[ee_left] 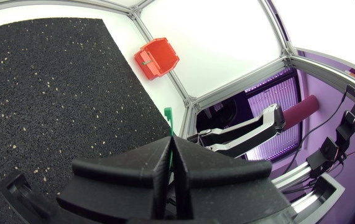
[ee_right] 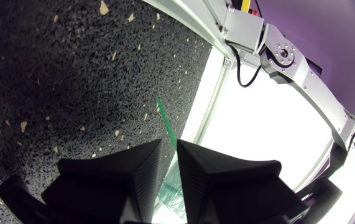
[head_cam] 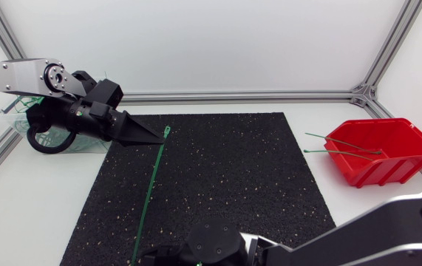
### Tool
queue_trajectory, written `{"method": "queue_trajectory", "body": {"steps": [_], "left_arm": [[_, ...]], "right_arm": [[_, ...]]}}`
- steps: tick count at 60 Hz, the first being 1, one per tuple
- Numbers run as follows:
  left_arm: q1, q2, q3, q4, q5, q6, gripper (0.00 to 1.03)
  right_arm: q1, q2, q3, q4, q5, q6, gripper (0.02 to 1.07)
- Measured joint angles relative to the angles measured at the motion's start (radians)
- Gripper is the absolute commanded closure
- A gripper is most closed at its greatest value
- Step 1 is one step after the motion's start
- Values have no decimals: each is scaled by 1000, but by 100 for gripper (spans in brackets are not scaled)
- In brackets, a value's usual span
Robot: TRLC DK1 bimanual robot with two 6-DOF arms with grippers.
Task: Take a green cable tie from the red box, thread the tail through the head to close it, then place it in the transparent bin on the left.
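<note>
A green cable tie (head_cam: 150, 193) lies slantwise over the black mat (head_cam: 225, 185). My left gripper (head_cam: 159, 137) is shut on it just behind its head (head_cam: 167, 131). In the left wrist view the head (ee_left: 168, 114) sticks out past the closed gripper (ee_left: 172, 139). At the mat's near edge my right gripper (head_cam: 145, 258) is at the tie's tail. In the right wrist view the tail (ee_right: 166, 124) runs through the narrow gap of the right gripper (ee_right: 169, 144), whose fingers stand slightly apart. The red box (head_cam: 388, 151) holds more green ties (head_cam: 344, 146). The transparent bin (head_cam: 20, 112) is behind my left arm.
The red box (ee_left: 157, 58) stands at the right side of the table, off the mat. An aluminium frame rail (head_cam: 240, 95) borders the table at the back and sides. My left arm (ee_right: 301, 68) shows ahead of the right gripper.
</note>
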Motion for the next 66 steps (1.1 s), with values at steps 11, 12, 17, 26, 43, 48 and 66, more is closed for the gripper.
{"method": "queue_trajectory", "body": {"steps": [11, 12, 17, 26, 43, 48, 66], "left_arm": [[0, 0, 0, 0, 0, 0, 100], [0, 0, 0, 0, 0, 0, 100], [0, 0, 0, 0, 0, 0, 100], [-1, 0, 0, 0, 0, 0, 100], [2, 0, 0, 0, 0, 3, 100], [3, 0, 0, -1, 0, 3, 100], [9, 15, 0, -11, 0, 3, 100]], "right_arm": [[0, 0, 0, 1, 0, 0, 76], [0, 0, 0, 1, 0, 0, 76], [0, 0, 0, 7, 0, 0, 76], [0, 0, 9, 23, 0, 0, 76], [-10, -35, 21, 22, -3, 0, 76], [-25, -56, 21, 22, -3, 0, 70], [-55, -81, 15, 22, -4, 0, 58]]}}
